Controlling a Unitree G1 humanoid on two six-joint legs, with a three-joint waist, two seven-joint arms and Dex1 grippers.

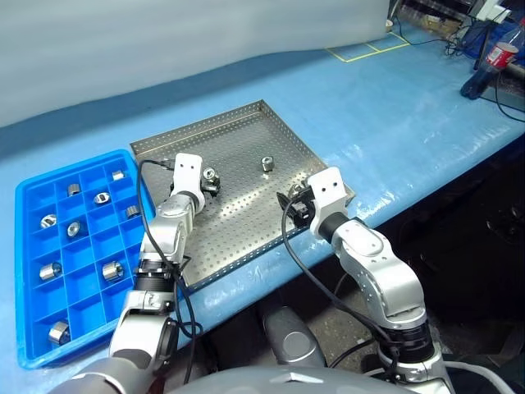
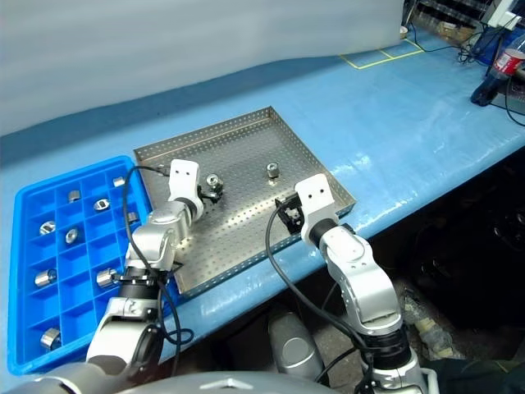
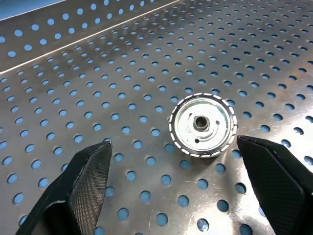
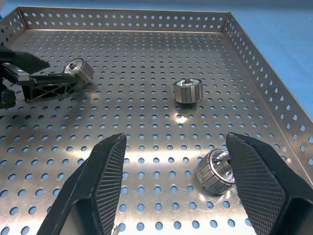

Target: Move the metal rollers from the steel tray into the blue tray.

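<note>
Head views: steel tray (image 1: 238, 222) sits in front of me on the blue table (image 1: 410, 115), blue tray (image 1: 33, 271) to its left, already carrying several rollers in its compartments. My left gripper (image 1: 212, 182) is low over the steel tray's left part, right at a roller (image 1: 209, 174). A second roller (image 1: 267, 163) stands alone mid-tray. My right gripper (image 1: 294, 205) hangs over the near right part.

Left wrist view: left fingers (image 3: 85, 186) spread wide, nothing held; the roller (image 3: 203, 126) lies end-up on the perforated floor between them, nearer one pad, touching neither.

Right wrist view: right fingers (image 4: 102, 186) apart, empty; a third roller (image 4: 216, 172) lies on its side just beside one fingertip.

My read: pick step, left arm. Next I need to centre the roller between the pads, close, lift clear of the rim, then carry to a free compartment.
</note>
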